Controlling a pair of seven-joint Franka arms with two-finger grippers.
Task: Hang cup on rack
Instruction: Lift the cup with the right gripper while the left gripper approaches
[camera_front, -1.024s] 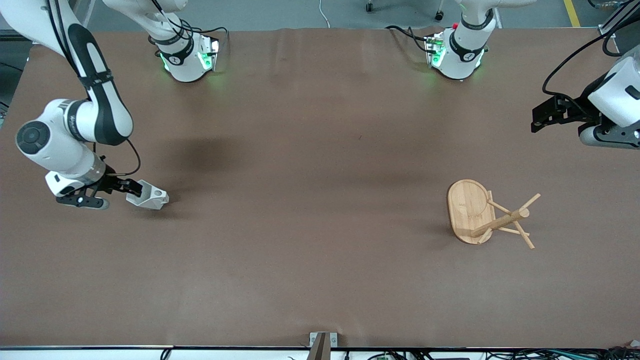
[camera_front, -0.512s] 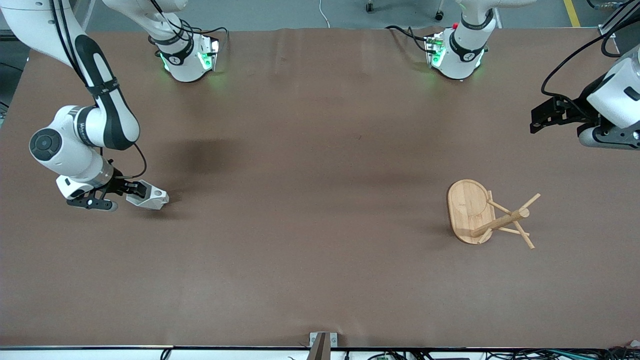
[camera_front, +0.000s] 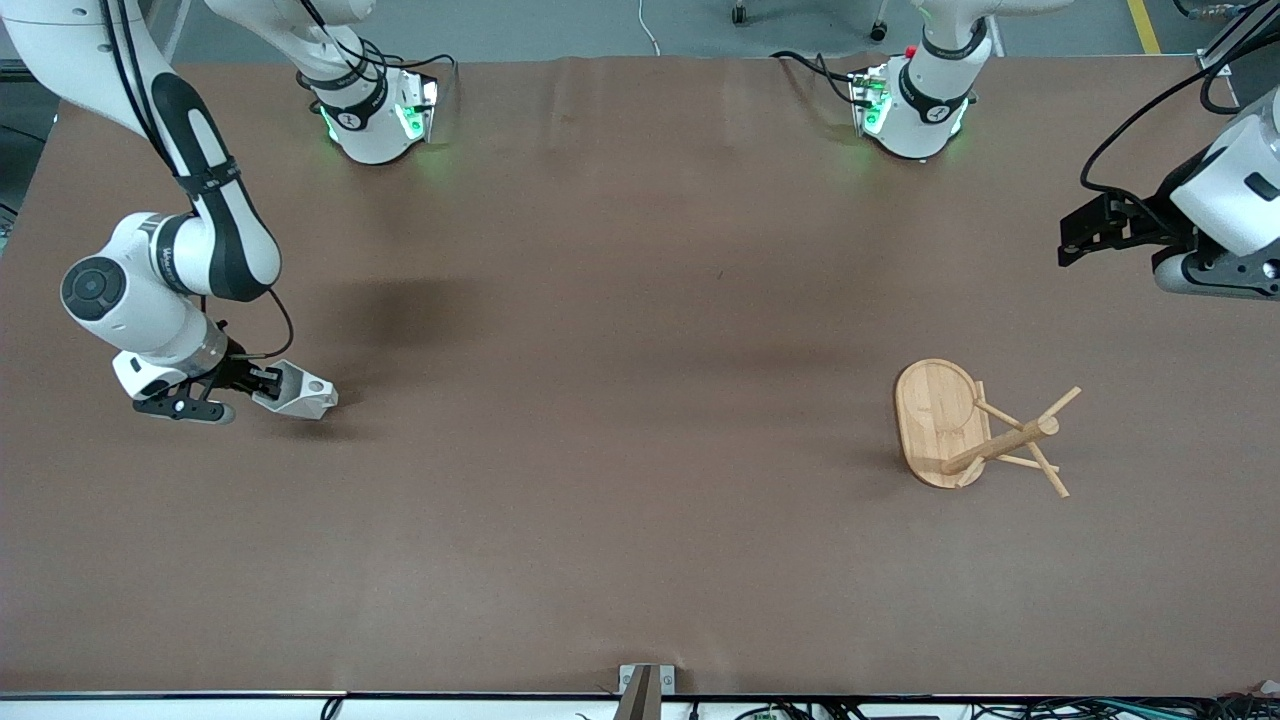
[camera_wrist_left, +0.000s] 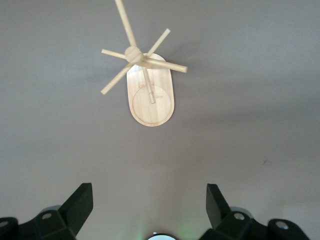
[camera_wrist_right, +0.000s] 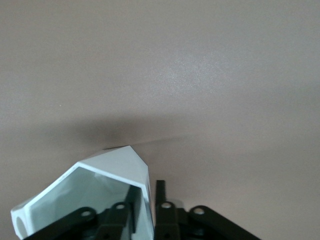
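The cup (camera_front: 297, 394) stands upright on the brown table (camera_front: 620, 520), close to the edge at the right arm's end, its handle with the round hole pointing toward the middle of the table. The right gripper (camera_front: 268, 382) is down at the cup's open mouth; in the right wrist view its fingers (camera_wrist_right: 160, 196) pinch the cup's (camera_wrist_right: 100, 187) rim wall, one inside and one outside, drawn narrow on it. The rack (camera_front: 965, 428) stands upright toward the left arm's end of the table, well apart from the cup, its oval base flat on the table and its post and pegs pointing up. The left gripper (camera_front: 1075, 235) waits in the air over the table near the left arm's end, its jaws spread wide and empty, with the rack (camera_wrist_left: 147, 80) in its wrist view.
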